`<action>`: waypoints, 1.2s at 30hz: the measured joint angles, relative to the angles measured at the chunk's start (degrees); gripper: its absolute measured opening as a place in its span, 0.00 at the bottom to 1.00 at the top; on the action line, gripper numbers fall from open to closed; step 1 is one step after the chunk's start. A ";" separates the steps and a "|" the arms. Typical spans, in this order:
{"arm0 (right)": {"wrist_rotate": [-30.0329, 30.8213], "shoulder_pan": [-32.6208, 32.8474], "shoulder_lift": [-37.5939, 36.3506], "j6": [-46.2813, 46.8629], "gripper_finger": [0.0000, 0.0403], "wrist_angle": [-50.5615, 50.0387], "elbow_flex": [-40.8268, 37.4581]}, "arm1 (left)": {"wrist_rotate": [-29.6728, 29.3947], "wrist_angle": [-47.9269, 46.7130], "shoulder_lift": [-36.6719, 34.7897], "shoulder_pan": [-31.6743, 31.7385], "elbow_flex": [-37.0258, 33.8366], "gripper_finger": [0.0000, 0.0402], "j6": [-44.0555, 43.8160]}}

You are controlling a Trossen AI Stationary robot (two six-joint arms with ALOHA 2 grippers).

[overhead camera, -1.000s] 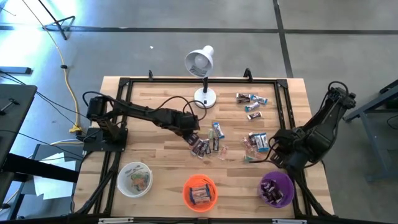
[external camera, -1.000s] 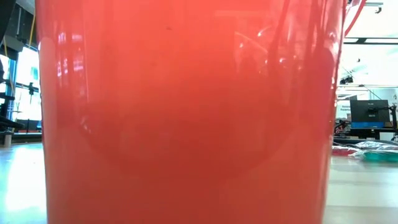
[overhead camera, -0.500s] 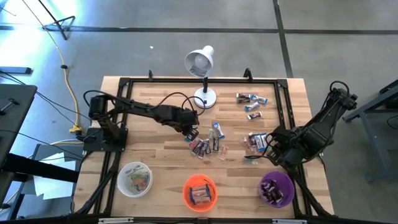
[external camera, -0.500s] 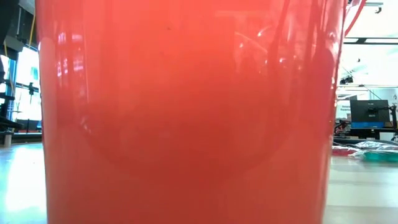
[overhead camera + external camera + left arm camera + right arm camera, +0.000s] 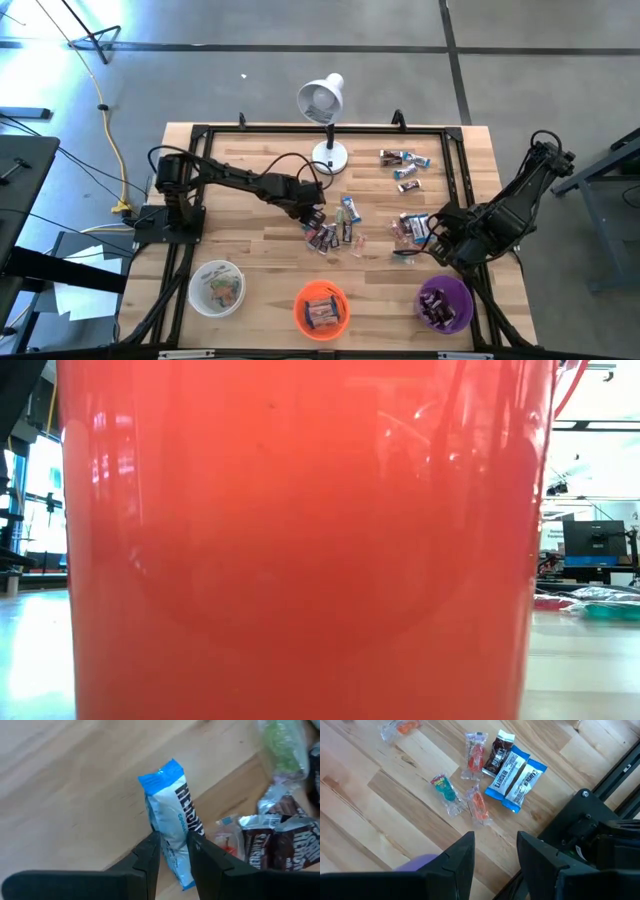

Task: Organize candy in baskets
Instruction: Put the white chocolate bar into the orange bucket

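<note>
**Blue bar between open fingers beside the candy heap**

With a blue-and-white wrapped bar [image 5: 172,820] between its two dark, part-open fingers [image 5: 147,857], not yet gripped, left gripper [image 5: 312,215] poised over the middle of the wooden table [image 5: 240,240], just beside the central heap of candy [image 5: 330,235] — brown wrappers lying close by in the wrist view. Bar lying on the boards between the open fingers.

Right gripper [image 5: 437,232] parked near the table's right side, fingers [image 5: 462,857] spread apart with nothing between them, above a small scatter of sweets — two blue bars [image 5: 516,779] side by side, a brown one [image 5: 499,750] touching them, and clear-wrapped orange and green pieces [image 5: 445,792] nearby.

Three baskets lined along the near edge: white [image 5: 217,287] at left, orange [image 5: 321,309] in the middle, purple [image 5: 444,304] at right, each already holding some candy. Orange basket filling almost the whole low view [image 5: 300,540]. More wrapped candy [image 5: 405,165] lying toward the far right corner, near the white desk lamp [image 5: 322,100].
</note>
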 joint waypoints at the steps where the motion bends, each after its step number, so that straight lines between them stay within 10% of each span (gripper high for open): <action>1: -0.16 0.01 0.00 0.01 0.35 0.00 0.00 | -0.05 0.48 0.23 -0.13 0.04 0.22 0.04; 36: 0.08 0.02 0.00 -0.43 0.35 -1.57 0.00 | -10.02 1.54 -2.94 1.00 2.46 0.00 -1.03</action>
